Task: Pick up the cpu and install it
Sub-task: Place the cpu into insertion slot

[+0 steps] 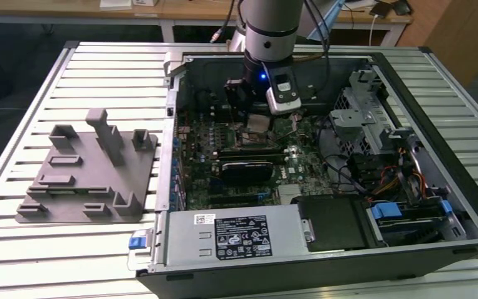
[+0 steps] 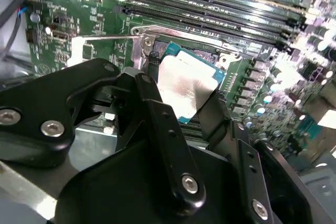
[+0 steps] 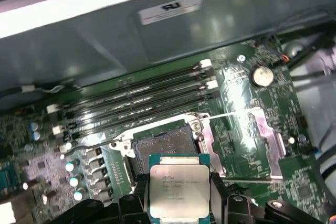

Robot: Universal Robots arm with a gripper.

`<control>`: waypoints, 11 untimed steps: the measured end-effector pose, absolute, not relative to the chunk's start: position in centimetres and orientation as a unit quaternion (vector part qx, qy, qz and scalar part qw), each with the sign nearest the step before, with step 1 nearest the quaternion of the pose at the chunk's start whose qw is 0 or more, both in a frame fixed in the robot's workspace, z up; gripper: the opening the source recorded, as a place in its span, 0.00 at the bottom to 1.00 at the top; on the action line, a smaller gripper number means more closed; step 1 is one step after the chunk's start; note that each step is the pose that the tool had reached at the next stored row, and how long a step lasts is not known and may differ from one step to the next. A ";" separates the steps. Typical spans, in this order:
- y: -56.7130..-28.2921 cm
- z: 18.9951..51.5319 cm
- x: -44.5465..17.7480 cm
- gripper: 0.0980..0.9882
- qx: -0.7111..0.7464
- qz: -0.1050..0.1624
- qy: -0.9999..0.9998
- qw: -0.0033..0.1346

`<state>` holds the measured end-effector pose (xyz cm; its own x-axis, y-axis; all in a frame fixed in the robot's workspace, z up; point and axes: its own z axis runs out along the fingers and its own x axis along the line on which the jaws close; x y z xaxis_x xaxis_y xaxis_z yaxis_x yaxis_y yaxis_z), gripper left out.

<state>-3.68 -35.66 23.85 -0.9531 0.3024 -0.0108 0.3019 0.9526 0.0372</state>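
Observation:
The cpu (image 3: 179, 191), a flat square chip with a silver top, is pinched at two opposite edges by my gripper (image 3: 179, 200), which is shut on it. It hangs just above the open socket (image 3: 164, 148) on the green motherboard, apart from it and a little to one side. The socket's metal load plate (image 3: 265, 135) is swung open beside it. In the second wrist view the cpu (image 2: 186, 80) sits tilted between the black fingers (image 2: 157, 114) over the socket frame (image 2: 173, 38). In the exterior view the gripper (image 1: 260, 119) reaches down into the open computer case (image 1: 438, 187).
Memory slots (image 3: 142, 103) run alongside the socket. A power supply (image 1: 222, 237) and a black block (image 1: 338, 221) fill the case's near end, with a drive cage (image 1: 372, 118) and cables on the exterior view's right. A grey tray with upright posts (image 1: 89, 174) sits on the slatted table.

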 end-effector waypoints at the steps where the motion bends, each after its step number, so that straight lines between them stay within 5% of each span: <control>1: -35.7 23.8 -3.7 0.50 0.161 0.018 0.987 0.008; 11: -35.7 23.8 -3.7 0.50 0.239 0.017 0.971 0.010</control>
<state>-3.68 -35.66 23.84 -0.8856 0.4644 -0.0108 0.4637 0.8852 0.0372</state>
